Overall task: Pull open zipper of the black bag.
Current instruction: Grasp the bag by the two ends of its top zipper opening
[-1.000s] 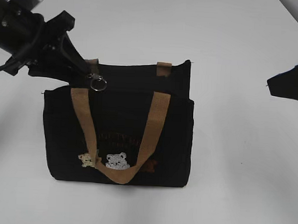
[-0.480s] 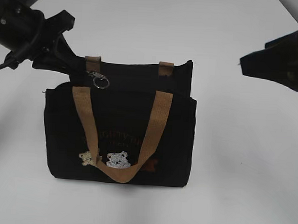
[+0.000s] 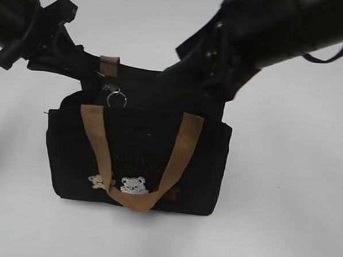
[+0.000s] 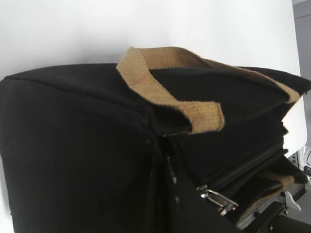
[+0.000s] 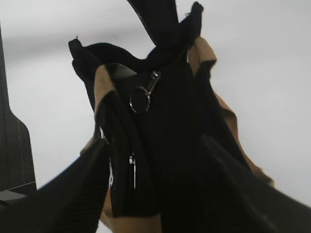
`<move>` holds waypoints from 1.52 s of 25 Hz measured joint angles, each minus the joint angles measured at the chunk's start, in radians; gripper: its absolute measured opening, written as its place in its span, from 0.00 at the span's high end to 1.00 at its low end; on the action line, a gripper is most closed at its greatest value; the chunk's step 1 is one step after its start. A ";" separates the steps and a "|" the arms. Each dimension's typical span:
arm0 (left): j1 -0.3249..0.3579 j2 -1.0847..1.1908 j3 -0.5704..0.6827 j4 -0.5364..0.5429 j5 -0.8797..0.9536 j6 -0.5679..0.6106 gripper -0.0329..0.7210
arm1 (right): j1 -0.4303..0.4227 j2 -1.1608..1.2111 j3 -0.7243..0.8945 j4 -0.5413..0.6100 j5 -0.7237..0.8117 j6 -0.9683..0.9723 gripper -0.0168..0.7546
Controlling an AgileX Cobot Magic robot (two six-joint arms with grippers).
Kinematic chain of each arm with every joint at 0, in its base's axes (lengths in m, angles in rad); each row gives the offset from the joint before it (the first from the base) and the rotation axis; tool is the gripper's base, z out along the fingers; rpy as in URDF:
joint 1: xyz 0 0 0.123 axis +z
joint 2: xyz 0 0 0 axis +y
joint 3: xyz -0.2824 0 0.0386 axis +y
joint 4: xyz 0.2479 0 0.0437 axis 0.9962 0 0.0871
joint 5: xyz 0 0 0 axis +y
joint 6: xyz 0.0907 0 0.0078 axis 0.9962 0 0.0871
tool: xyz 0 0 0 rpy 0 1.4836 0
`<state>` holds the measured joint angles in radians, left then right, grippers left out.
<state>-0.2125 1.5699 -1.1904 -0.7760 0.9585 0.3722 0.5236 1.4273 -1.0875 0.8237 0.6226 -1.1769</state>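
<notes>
The black bag (image 3: 135,155) stands upright on the table with its bears facing me. Its zipper (image 4: 171,155) runs along the top. The pull's silver clasp (image 4: 217,199) and key ring (image 3: 116,98) hang at the left end. My left gripper (image 3: 94,78) is shut there, pinching the bag's top edge just beside the pull; in the left wrist view its fingers blend with the dark fabric. My right gripper (image 5: 153,194) is open. Its two fingers (image 5: 73,184) straddle the middle of the bag's top, near the key ring (image 5: 139,102). In the exterior view the right gripper (image 3: 189,69) merges with the black fabric.
The front tan handle (image 3: 134,201) hangs down over the bag's face, and the rear handle (image 4: 160,58) hangs down behind the bag. White table (image 3: 283,197) surrounds the bag. A dark upright panel (image 5: 14,145) shows at the left edge of the right wrist view.
My right arm has swung in from the far right to over the middle of the bag's top. The left gripper has shut at the top left corner. The bag's top has been pulled out of shape.
</notes>
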 joint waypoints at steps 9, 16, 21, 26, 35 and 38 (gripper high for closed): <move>0.000 -0.004 -0.001 0.000 0.025 0.000 0.97 | 0.138 0.242 -0.184 -0.139 0.002 -0.018 0.41; 0.000 -0.005 -0.005 0.000 0.032 0.003 0.97 | 0.153 0.295 -0.212 -0.185 -0.017 -0.018 0.56; 0.000 -0.005 -0.005 0.000 0.032 0.003 0.97 | 0.153 0.295 -0.212 -0.188 -0.033 -0.018 0.61; 0.000 -0.005 -0.005 0.000 0.032 0.003 0.97 | 0.153 0.295 -0.212 -0.188 -0.034 -0.017 0.72; 0.000 -0.005 -0.005 0.000 0.034 0.003 0.97 | 0.153 0.273 -0.213 -0.190 -0.069 -0.015 0.93; 0.000 -0.005 -0.005 0.000 0.034 0.003 0.97 | 0.153 0.273 -0.213 -0.191 -0.072 -0.015 0.98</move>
<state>-0.2125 1.5648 -1.1958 -0.7757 0.9922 0.3754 0.6765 1.7002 -1.3009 0.6328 0.5505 -1.1920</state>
